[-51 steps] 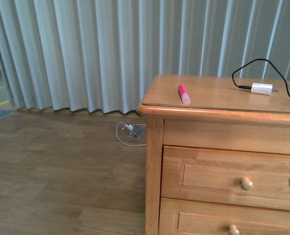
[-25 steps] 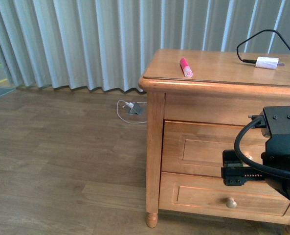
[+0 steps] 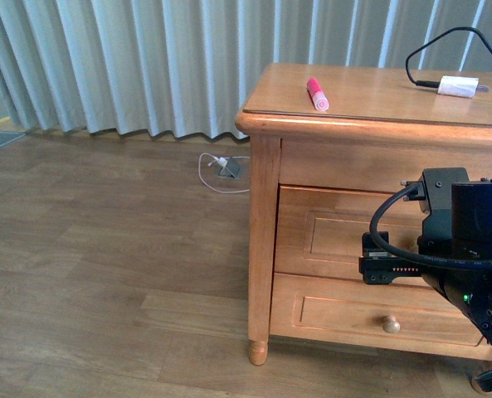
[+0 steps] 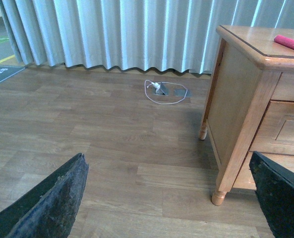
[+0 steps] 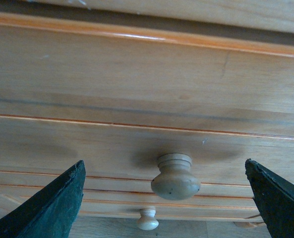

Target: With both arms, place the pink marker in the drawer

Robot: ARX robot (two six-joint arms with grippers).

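Pink marker [image 3: 317, 94] lies on its side on the cabinet top [image 3: 378, 95], near the front edge, untouched and well above the right jaws. It is also well apart from the left jaws, which face mostly bare floor [image 4: 112, 134]. The drawer [image 3: 328, 236] assigned to receive it is the upper one and is closed, its front flush with the frame. This explains the present arrangement: the marker cannot go in until the front is pulled out, so the right arm has been given the knob first. The right gripper [image 5: 164, 163] is spread wide, one finger to either side, with the round pale knob [image 5: 176, 176] directly ahead and in line with the gap. No contact with either finger is seen, though how far ahead the knob stands cannot be judged. The lower drawer's knob [image 5: 147, 218] sits further down, outside that gap, and is judged not to be the target. The left gripper [image 4: 166, 163] is likewise spread, holding nothing, and stands off beside the cabinet's side panel [image 4: 236, 99], apparently waiting in reserve for the pick. A white charger plug [image 3: 460, 85] with a black cable lies on the same top, well apart from the marker, and should not interfere. Judged stage: approach to the knob, with the task barely begun. The main risk is the jaws closing off-centre and slipping off the rounded knob.
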